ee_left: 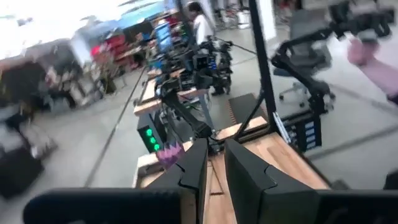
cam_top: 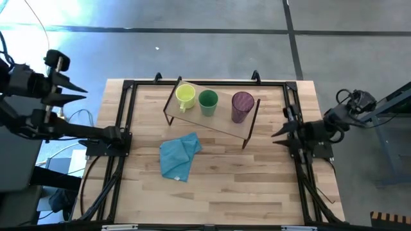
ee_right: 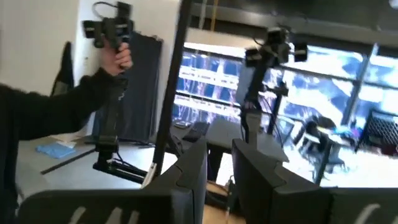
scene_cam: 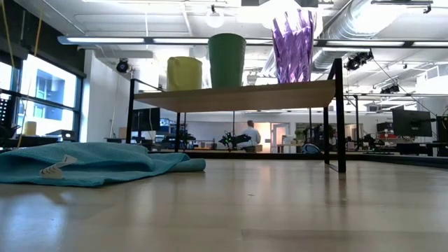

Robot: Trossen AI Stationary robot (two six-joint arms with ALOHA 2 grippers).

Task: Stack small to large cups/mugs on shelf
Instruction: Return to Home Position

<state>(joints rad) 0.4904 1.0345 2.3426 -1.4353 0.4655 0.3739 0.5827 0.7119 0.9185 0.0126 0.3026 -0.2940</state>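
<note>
Bright ceiling tubes and window glare wash the room; both wrist views blur.
</note>
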